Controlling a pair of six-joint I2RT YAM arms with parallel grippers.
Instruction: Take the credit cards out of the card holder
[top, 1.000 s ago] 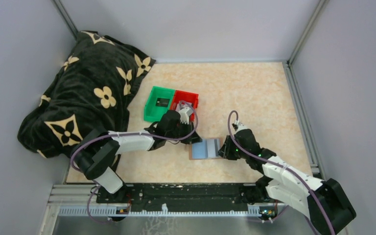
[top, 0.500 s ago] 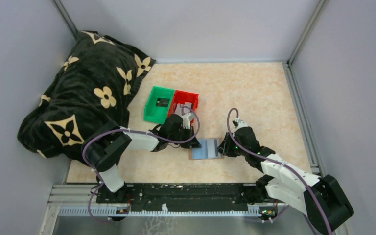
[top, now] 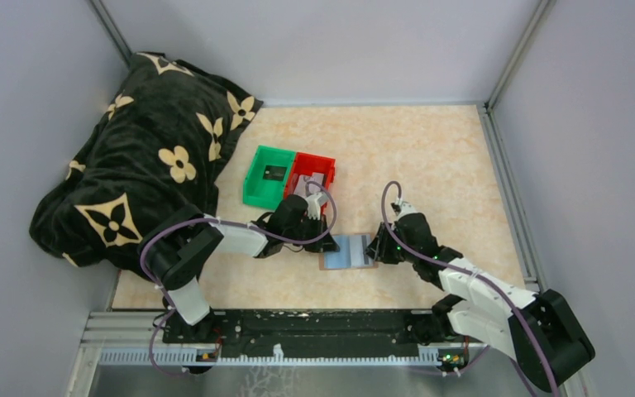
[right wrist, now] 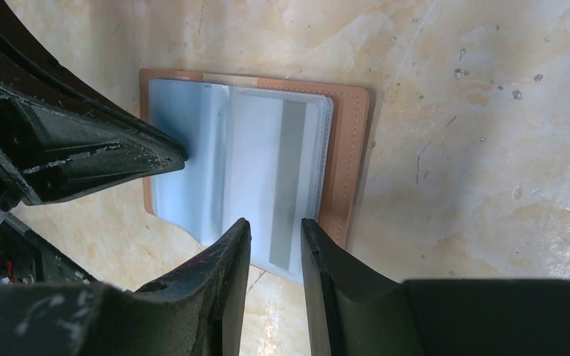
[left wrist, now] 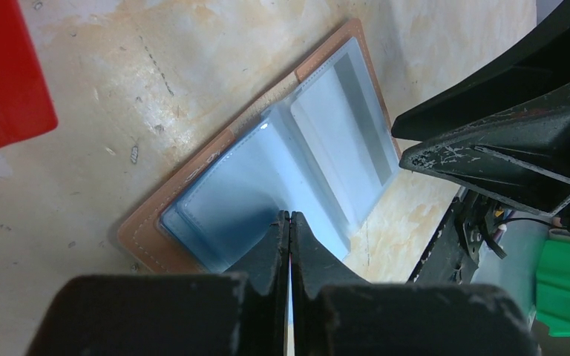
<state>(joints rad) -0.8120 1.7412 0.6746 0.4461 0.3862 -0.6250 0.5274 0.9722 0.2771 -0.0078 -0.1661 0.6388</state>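
The tan card holder [top: 349,251] lies open on the table, pale blue lining up. My left gripper [top: 328,241] is shut, its tips pressing on the lining of the holder's left half [left wrist: 223,185]. My right gripper [top: 375,248] is open by a narrow gap at the holder's right edge. In the right wrist view a pale credit card with a grey stripe [right wrist: 286,170] sits in the right pocket, its near end past the tan border [right wrist: 349,148], between my right gripper's [right wrist: 276,226] fingers. A dark card [top: 274,173] lies in the green bin and a grey card [top: 312,177] in the red bin.
The green bin [top: 254,195] and red bin [top: 331,170] stand joined just behind the left gripper; the red bin's corner [left wrist: 0,74] shows in the left wrist view. A black flowered blanket [top: 132,165] fills the left side. Grey walls enclose the table.
My left arm has drawn in, with its gripper settling onto the holder's left half. My right gripper has edged slightly toward the holder. The holder has not moved.
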